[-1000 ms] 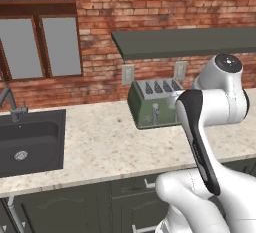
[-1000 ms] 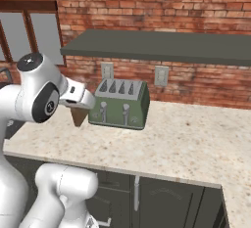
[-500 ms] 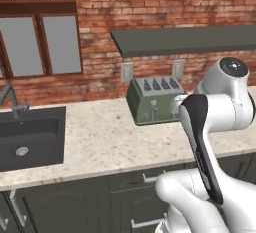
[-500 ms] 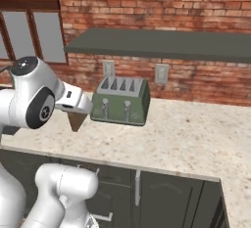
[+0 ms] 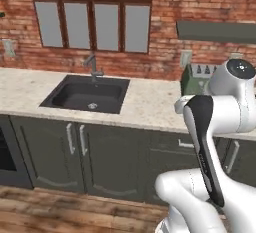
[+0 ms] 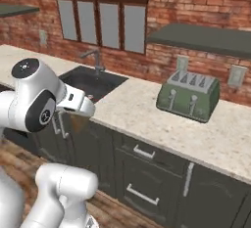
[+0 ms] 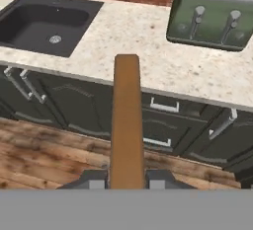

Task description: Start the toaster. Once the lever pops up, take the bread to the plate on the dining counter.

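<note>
My gripper (image 7: 127, 183) is clamped tight on the bread (image 7: 126, 120) — the brown slice stands edge-on between the fingers, out over the dark cabinet fronts (image 7: 163, 125) and wooden floor (image 7: 44, 150). Beyond it I see the stone worktop (image 7: 148, 41), the toaster (image 6: 188, 96) near the brick wall — both levers up — and the dark sink (image 5: 87, 93) well apart under the window (image 5: 92, 14).

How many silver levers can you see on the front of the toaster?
2. On the toaster front in the hand view, one lever sits left and the other lever right, both near the top of their tracks.
</note>
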